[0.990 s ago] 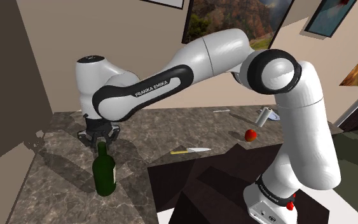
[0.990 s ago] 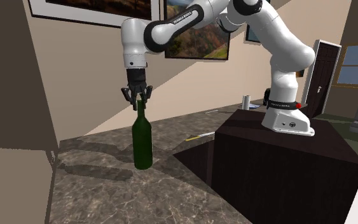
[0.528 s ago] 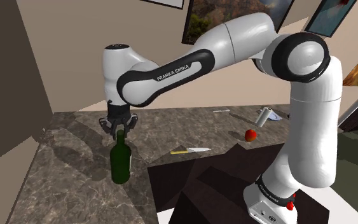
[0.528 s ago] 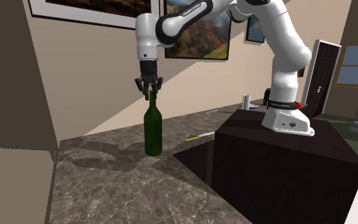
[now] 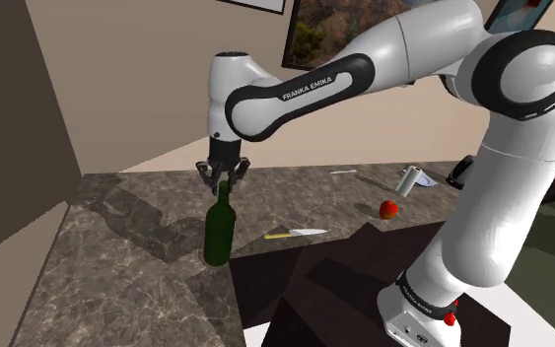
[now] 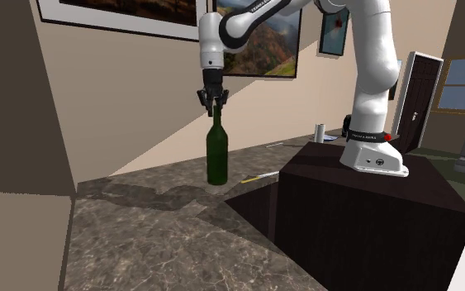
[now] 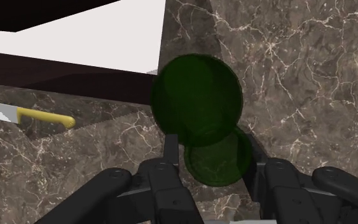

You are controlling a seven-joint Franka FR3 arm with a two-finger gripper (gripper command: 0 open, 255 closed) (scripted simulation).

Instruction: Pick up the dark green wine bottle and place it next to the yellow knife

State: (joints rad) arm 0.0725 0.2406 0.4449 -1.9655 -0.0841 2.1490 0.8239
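The dark green wine bottle (image 5: pixel 219 233) (image 6: pixel 216 154) hangs upright just over the dark marble counter (image 5: pixel 117 286), held by its neck. My black gripper (image 5: pixel 223 183) (image 6: pixel 215 101) is shut on the top of that neck. Seen from the wrist, the bottle (image 7: pixel 199 102) sits clasped between the two fingers (image 7: pixel 170 153), with my gripper (image 7: pixel 213 156) around its mouth. The yellow-handled knife (image 5: pixel 295 234) (image 6: pixel 259 178) (image 7: pixel 41 117) lies flat on the counter, a short way off the bottle toward the shoulder view's right.
A red apple (image 5: pixel 388 209) and an upright grey can (image 5: pixel 410 180) sit farther back on the counter. A small light utensil (image 5: pixel 343 173) rests near the rear wall. The dark stand (image 6: pixel 362 207) rises beside the knife. Walls close off the counter's left and back.
The arm has carried the bottle steadily toward the shoulder view's right, from the counter's left part to a spot close to the knife. The grip on the neck stayed shut.
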